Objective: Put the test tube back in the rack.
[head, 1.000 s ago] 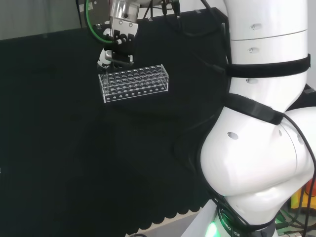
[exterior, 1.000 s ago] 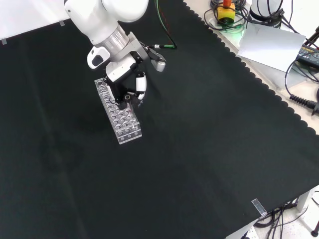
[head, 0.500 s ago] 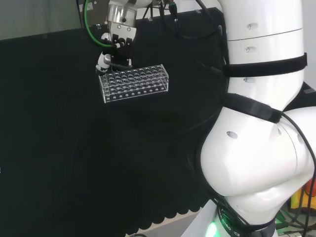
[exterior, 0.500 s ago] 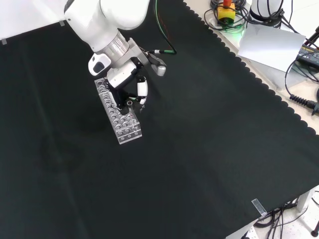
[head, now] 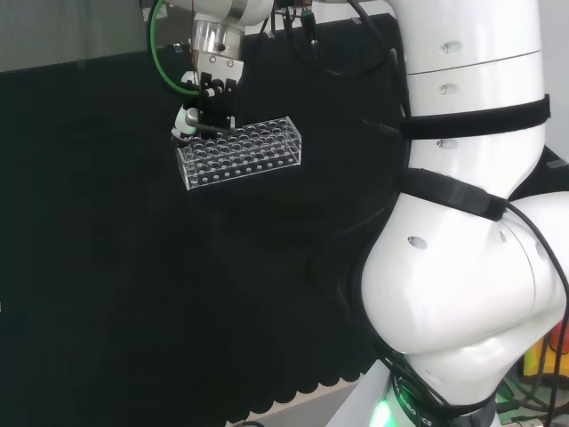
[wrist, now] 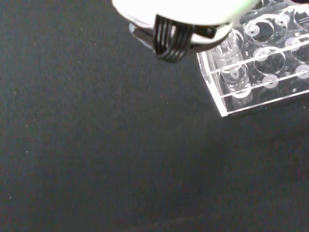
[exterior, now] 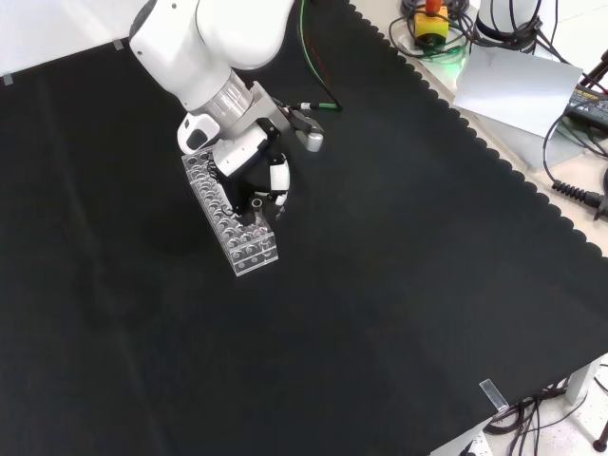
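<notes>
Hand (exterior: 255, 185) low over clear test tube rack (exterior: 231, 226), upper left of front view. Fingers curled; held thing unclear.

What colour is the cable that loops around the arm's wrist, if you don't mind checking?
Green; the cable shows best in the head view, curving beside the hand.

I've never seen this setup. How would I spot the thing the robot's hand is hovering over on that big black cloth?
Follow the white arm out to its black and white hand. Right beneath the hand, on the black cloth, stands a clear test tube rack: a long see-through block with rows of round holes in its top. Nothing else stands on the cloth near it.
</notes>
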You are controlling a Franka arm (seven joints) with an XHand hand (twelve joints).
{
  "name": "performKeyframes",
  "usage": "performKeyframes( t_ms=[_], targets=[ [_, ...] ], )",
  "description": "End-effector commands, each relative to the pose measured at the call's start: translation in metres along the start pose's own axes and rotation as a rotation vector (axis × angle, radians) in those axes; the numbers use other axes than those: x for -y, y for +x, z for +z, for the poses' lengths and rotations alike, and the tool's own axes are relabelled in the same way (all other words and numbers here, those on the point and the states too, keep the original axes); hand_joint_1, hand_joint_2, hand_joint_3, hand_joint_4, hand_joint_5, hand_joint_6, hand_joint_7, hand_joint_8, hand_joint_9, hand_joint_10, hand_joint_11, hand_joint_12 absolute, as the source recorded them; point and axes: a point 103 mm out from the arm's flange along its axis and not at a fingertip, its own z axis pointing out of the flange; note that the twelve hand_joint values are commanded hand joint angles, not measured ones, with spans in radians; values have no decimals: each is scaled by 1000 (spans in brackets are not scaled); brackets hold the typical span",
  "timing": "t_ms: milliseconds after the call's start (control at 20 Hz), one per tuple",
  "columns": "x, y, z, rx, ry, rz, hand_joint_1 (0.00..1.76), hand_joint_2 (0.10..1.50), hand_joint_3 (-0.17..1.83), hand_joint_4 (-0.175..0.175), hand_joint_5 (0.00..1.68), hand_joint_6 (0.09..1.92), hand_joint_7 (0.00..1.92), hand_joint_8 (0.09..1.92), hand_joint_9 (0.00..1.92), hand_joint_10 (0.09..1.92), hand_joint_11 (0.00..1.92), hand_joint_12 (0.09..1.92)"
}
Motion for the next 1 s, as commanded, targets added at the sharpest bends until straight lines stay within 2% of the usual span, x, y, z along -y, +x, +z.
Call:
performKeyframes(
  t_ms=[50, 200, 250, 300, 400, 450, 550, 800, 1000],
  targets=[
    [2, -3, 9, -9, 17, 7, 1330, 696, 549, -175, 1377, 143, 1382, 693, 1580, 603, 1218, 920],
    [2, -6, 11, -60, 63, 6, 1328, 703, 539, -175, 1373, 148, 1379, 693, 1570, 610, 1209, 938],
    [1, -7, 11, -67, 84, 3, 1324, 751, 453, -175, 1342, 188, 1375, 667, 1535, 625, 1192, 985],
    [0, -8, 10, -79, 101, 0, 1354, 722, 501, -175, 1251, 257, 1351, 649, 1446, 654, 1123, 1092],
    [-1, -8, 5, -99, 117, -10, 1274, 595, 705, -161, 930, 518, 1096, 750, 1231, 740, 901, 1309],
    [-1, -7, 3, -102, 117, -11, 1242, 549, 774, -143, 795, 629, 966, 811, 1133, 778, 816, 1377],
    [-1, -7, 0, -108, 112, -11, 1212, 506, 833, -118, 644, 752, 818, 886, 1014, 822, 725, 1432],
    [0, -6, -5, -110, 100, -17, 1197, 487, 848, -100, 576, 794, 745, 908, 943, 831, 680, 1444],
    [8, -4, -24, -108, 75, -30, 1193, 485, 844, -86, 568, 791, 728, 905, 921, 825, 668, 1442]
  ],
)
